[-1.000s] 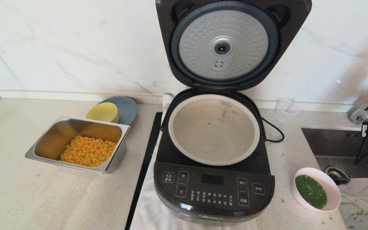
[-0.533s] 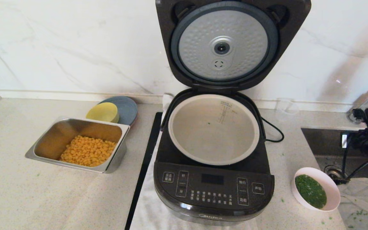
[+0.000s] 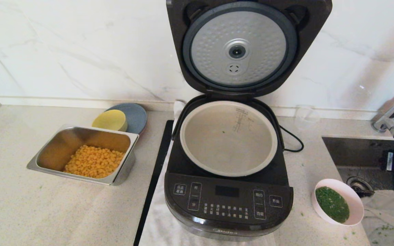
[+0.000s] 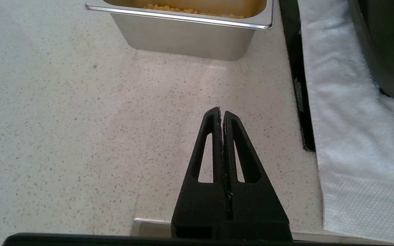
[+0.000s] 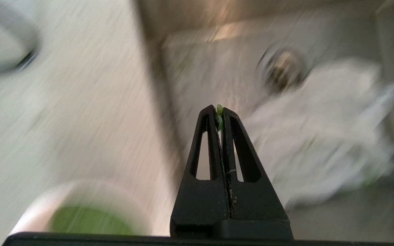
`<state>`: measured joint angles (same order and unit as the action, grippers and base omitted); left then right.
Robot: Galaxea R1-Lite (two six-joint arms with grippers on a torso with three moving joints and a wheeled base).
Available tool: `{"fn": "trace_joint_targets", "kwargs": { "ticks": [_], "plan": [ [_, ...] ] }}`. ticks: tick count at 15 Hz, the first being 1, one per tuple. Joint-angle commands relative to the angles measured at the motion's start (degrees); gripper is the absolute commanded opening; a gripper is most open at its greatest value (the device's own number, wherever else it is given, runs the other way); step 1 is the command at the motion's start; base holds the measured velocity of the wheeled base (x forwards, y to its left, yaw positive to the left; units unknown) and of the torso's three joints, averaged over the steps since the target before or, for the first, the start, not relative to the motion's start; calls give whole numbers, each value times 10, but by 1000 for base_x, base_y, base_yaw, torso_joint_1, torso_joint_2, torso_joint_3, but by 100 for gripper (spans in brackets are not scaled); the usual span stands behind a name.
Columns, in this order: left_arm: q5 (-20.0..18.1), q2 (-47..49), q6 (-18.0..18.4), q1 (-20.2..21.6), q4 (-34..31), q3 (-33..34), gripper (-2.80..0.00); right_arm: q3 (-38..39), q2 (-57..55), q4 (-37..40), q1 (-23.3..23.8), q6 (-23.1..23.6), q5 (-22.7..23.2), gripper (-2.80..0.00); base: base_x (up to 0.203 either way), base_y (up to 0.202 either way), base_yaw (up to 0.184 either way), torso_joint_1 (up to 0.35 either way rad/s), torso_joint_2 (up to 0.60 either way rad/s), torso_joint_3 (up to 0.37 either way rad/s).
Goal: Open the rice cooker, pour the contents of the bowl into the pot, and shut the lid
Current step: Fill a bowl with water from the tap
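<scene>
Black wedge-shaped right gripper (image 5: 221,111) and left gripper (image 4: 221,112) both pinched closed, the left empty, the right with bits of chopped greens at its tips.

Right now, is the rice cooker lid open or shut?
Open. The lid stands upright against the wall, its dimpled inner plate facing out, and the pot below is uncovered.

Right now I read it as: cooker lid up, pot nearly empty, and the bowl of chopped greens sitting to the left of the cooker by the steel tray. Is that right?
One thing is off: the bowl of greens sits on the counter to the right of the rice cooker, near the sink, not by the steel tray. The head view shows it. The lid is up and the pot is nearly empty, as you said.
</scene>
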<state>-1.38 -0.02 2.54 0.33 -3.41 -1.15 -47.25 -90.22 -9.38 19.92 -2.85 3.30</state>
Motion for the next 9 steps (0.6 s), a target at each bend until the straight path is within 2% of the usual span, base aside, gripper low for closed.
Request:
{"fn": "trace_joint_targets", "kwargs": {
  "ticks": [1, 3, 5, 7, 9],
  "plan": [
    [0, 0, 0, 0, 0, 0, -280, -36, 87, 202, 33, -3, 75, -280, 0, 0, 0, 0, 0, 0],
    [0, 1, 0, 0, 0, 0, -280, -43, 131, 298, 45, 0, 108, -280, 0, 0, 0, 0, 0, 0],
    [0, 1, 0, 0, 0, 0, -280, -11, 167, 342, 36, 4, 115, -280, 0, 0, 0, 0, 0, 0],
    [0, 0, 0, 0, 0, 0, -280, 27, 191, 352, -15, 1, 113, -280, 0, 0, 0, 0, 0, 0],
    [0, 1, -1, 0, 0, 0, -280, 70, 202, 354, -47, -1, 108, -280, 0, 0, 0, 0, 0, 0]
  ]
}}
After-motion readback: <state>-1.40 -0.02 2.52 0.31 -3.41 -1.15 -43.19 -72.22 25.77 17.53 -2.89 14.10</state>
